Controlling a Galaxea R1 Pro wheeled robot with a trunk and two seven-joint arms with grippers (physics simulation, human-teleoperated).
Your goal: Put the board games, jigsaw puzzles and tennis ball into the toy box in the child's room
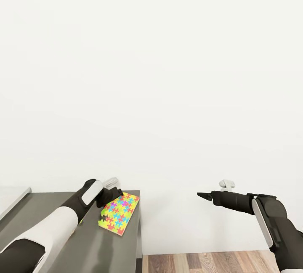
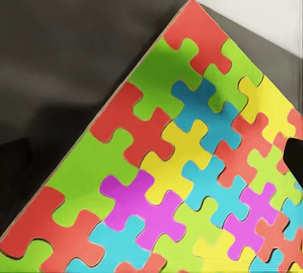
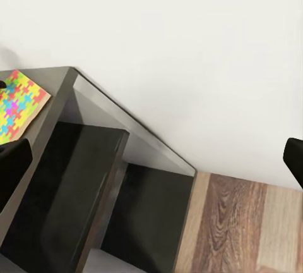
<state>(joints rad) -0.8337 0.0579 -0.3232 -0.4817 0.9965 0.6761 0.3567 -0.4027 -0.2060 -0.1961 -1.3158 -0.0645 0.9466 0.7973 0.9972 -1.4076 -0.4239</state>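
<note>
Item: jigsaw puzzle [image 1: 119,212], flat on dark tabletop [image 1: 50,210], just beyond our left fingers [image 1: 112,194]; their state we can't tell. Right fingers [image 1: 204,195] look wide open, empty. Step: pickup approach. Next: grip box edge.

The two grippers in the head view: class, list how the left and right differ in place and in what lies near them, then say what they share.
1. The left gripper is over the dark cabinet top; the right gripper hangs past its edge, above wood floor.
2. The left is at the puzzle box; the right has nothing near its tips.
Shared: both have dark fingers on black-and-white arms, facing a white wall.
</note>
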